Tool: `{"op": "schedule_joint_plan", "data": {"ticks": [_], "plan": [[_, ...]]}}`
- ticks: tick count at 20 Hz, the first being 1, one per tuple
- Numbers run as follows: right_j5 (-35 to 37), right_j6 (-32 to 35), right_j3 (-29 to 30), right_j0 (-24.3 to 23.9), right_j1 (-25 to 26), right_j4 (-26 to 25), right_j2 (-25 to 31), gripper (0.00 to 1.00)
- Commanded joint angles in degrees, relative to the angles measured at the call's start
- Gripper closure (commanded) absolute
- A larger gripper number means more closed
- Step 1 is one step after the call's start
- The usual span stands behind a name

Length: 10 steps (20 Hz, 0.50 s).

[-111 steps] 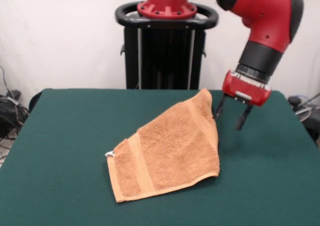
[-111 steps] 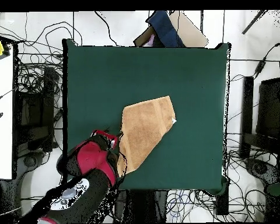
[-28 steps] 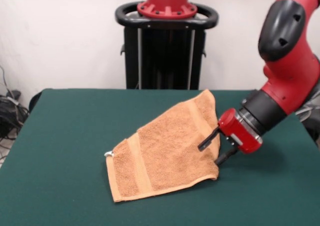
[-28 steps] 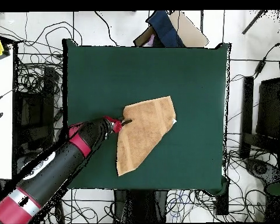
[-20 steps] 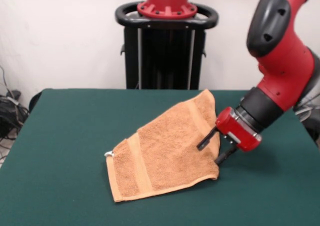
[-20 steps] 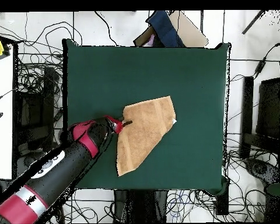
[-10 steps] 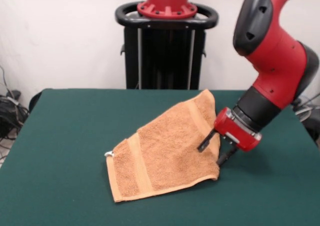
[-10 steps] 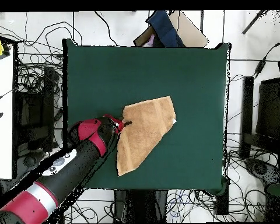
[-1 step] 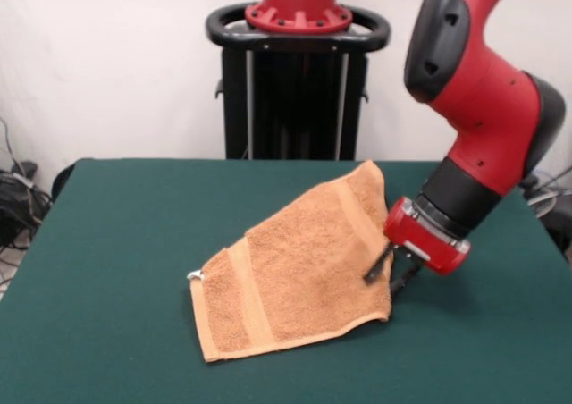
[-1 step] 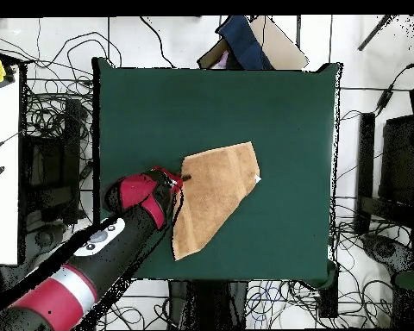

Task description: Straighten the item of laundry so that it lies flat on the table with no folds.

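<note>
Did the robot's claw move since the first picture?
Yes. In the front view the claw has come down from beside the towel's far corner to its right edge, low over the table. The towel lies as before.

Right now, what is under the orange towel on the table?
Only the green table shows around the towel. The gripper is at the towel's edge. What lies beneath the towel, including any folded layer, is covered.
</note>
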Motion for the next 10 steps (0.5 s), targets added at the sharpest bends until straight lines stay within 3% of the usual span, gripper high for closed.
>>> {"op": "schedule_joint_plan", "data": {"ticks": [1,3,6,10], "plan": [[-2.1,11.7,2.1,-0.8,0.2,1.9,10.8,1.0],[-0.7,11.5,2.1,0.0,-0.2,1.6,9.4,1.0],[-1.5,9.9,4.2,-1.6,-3.5,0.8,12.3,1.0],[-12.1,8.6,12.6,-10.5,-11.8,-2.2,24.0,1.0]]}}
